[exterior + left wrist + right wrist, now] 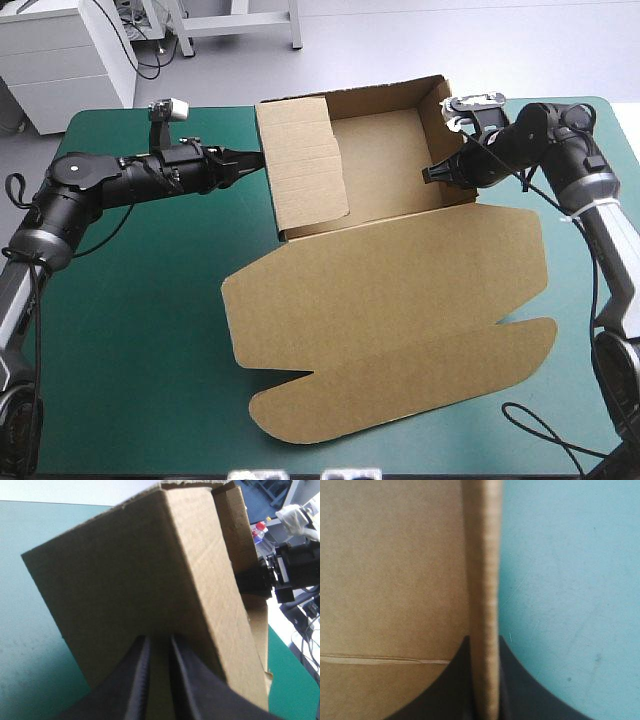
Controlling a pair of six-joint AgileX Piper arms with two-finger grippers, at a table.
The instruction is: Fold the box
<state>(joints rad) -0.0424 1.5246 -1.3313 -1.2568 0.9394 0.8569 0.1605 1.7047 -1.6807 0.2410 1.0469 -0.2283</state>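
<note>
1. The brown box [390,290] lies mid-desk [130,350], its far half raised into walls and its lid flat toward the near edge.
2. The left end effector [250,158] is pinched on the left wall. The right end effector [436,172] is clamped on the right wall's edge.
3. Uneven pulls could drag or skew the box. The left wall's in-folded panel looks untucked and may spring back if released.

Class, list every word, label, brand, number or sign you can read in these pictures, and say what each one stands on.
None: no text can be read in any view.
The box is plain brown board, with no print, label or number on any face that shows.
The teal-green cover carries no marks either.
</note>
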